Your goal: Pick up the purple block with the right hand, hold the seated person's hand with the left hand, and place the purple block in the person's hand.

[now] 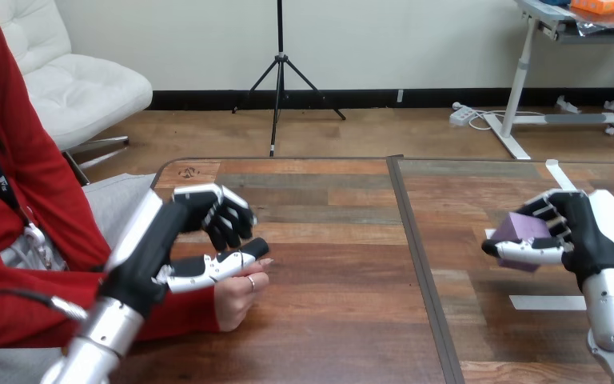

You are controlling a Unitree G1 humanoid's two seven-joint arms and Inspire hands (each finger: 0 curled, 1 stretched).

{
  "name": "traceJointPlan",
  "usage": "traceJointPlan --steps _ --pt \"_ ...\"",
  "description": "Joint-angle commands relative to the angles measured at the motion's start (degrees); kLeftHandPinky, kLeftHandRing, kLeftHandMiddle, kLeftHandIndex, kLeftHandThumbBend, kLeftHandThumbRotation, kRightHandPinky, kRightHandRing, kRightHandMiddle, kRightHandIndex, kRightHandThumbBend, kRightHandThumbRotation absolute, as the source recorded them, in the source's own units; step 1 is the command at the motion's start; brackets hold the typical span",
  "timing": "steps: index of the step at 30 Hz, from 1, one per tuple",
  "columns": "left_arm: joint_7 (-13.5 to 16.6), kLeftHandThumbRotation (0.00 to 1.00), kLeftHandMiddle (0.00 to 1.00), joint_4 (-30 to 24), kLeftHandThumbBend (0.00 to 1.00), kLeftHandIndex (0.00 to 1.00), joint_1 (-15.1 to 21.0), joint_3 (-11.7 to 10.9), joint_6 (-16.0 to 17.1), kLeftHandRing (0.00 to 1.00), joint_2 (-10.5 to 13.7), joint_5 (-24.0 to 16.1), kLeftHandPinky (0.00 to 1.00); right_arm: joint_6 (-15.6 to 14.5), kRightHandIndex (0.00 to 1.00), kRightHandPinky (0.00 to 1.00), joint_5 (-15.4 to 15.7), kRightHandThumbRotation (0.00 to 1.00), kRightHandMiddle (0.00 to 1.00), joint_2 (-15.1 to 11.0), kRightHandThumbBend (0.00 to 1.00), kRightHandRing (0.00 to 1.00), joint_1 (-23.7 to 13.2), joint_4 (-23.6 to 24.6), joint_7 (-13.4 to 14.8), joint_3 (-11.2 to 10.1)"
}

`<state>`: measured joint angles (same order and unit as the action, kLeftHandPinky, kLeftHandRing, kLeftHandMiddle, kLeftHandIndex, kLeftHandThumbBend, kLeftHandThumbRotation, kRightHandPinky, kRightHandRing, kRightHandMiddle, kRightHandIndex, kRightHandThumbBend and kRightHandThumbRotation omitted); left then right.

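Right robot hand (590, 234) tight around the purple block (524, 227); left robot hand (185, 216) curled, thumb in the air above the person's hand (237, 301)

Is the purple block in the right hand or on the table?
In the right hand: its thumb and fingers curl round the purple block.

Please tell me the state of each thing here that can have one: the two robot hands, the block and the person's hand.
block: held in the right hand, off the table.
right hand: shut on the block.
left hand: over the person's hand, not touching it; grip unclear.
person's hand: on the table, no block in it.
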<state>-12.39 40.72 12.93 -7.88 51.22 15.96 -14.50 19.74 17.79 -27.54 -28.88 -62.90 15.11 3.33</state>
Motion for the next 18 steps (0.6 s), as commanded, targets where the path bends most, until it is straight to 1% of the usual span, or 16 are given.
traceJointPlan --steps 1,3,7,9,14,18 --pt "3.1 0.27 0.6 -13.8 0.78 0.59 -0.9 1.1 -4.1 0.57 3.3 -6.0 0.49 2.0 0.47 0.41 -0.4 0.0 0.48 -3.1 0.78 0.45 -0.8 9.0 -1.1 -1.0" --pt "3.5 0.29 0.63 -16.0 0.8 0.62 -1.4 1.1 -5.3 0.6 3.7 -7.2 0.51 1.8 0.47 0.42 -0.4 0.0 0.48 -3.1 0.78 0.45 -0.6 9.9 -1.2 -1.1" --pt "3.3 0.32 0.68 -21.6 0.83 0.67 -2.8 1.1 -8.4 0.65 4.8 -9.9 0.56 2.0 0.47 0.42 -0.7 0.0 0.48 -3.0 0.78 0.45 0.0 12.2 -2.0 -1.4" --pt "3.3 0.33 0.71 -23.3 0.85 0.69 -3.3 1.0 -9.5 0.68 4.9 -10.6 0.6 1.6 0.47 0.42 -0.6 0.0 0.48 -3.0 0.79 0.45 0.3 13.3 -2.2 -1.5" --pt "4.2 0.34 0.74 -28.1 0.88 0.72 -4.6 0.7 -12.1 0.71 5.4 -14.1 0.65 1.8 0.47 0.42 -0.5 0.0 0.48 -2.9 0.79 0.44 0.4 14.4 -2.5 -1.5" --pt "4.2 0.34 0.75 -30.8 0.92 0.74 -5.6 0.6 -14.1 0.73 5.5 -15.4 0.67 2.0 0.47 0.41 -0.6 0.0 0.48 -2.9 0.8 0.44 0.5 14.9 -3.0 -1.6"
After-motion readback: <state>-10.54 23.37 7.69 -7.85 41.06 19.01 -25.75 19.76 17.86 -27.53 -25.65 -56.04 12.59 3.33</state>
